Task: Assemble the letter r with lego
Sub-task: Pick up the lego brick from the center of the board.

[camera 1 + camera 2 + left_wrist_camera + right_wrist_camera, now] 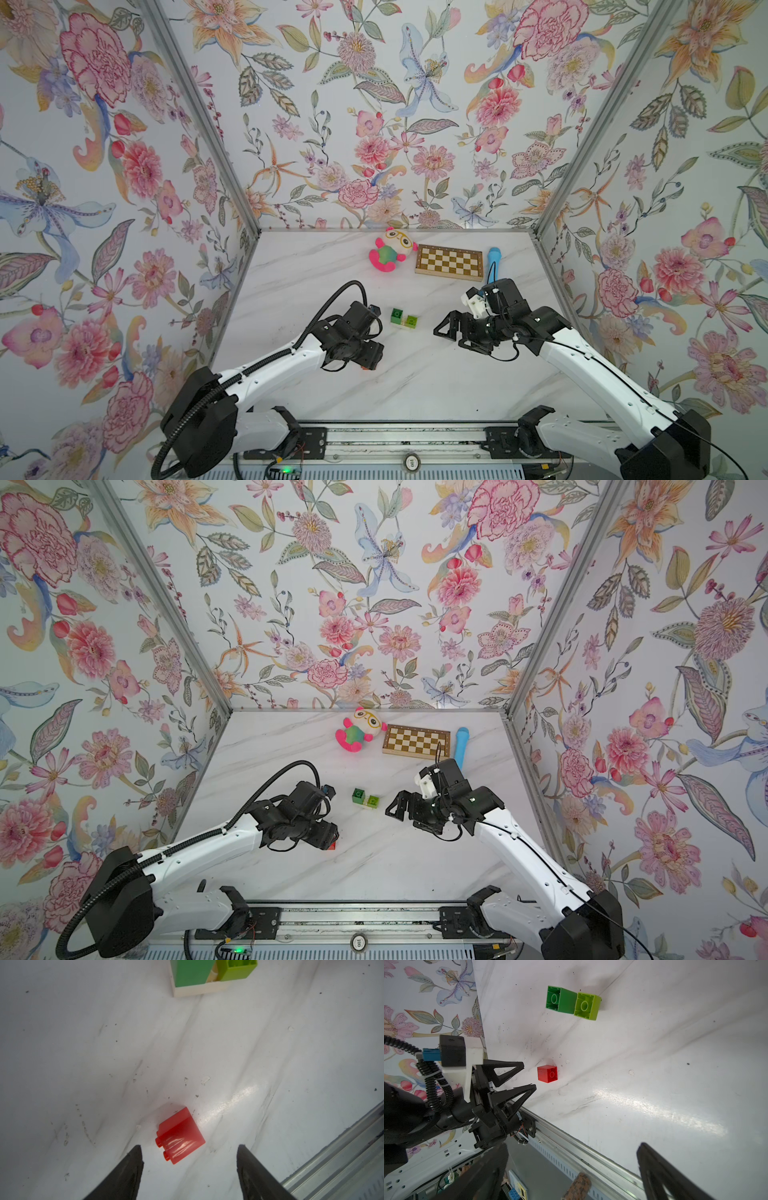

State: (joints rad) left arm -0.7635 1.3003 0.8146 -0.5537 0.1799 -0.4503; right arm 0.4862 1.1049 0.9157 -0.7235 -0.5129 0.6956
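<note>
Left pincer [528, 1075]: jaws spread, nothing held. It points at the red brick [179, 1136].

Red brick: lies free on the worktop [415, 382], just ahead of the fingertips and touching neither. It is tipped on its side with studs pointing sideways. It sits nearer and to the left of the green pair, apart from them.

Dark green brick [397, 314] and lime brick [412, 320]: side by side, hollow undersides up, seated on the cream brick [199, 991].

Right pincer [448, 332]: jaws wide and empty, to the right of that cluster.

Risks, as I judge them:
- Brick is off-centre between the jaws, so a close from here may spin or flick it across the glossy surface, perhaps toward the near rail.
- Gripped as it lies, its studs face the wrong way for the dark green hollow, so it needs turning first.
- The cluster is unbraced, so a push could slide it or pop the lime brick loose.
- Both arms converging mid-worktop may clash.
</note>
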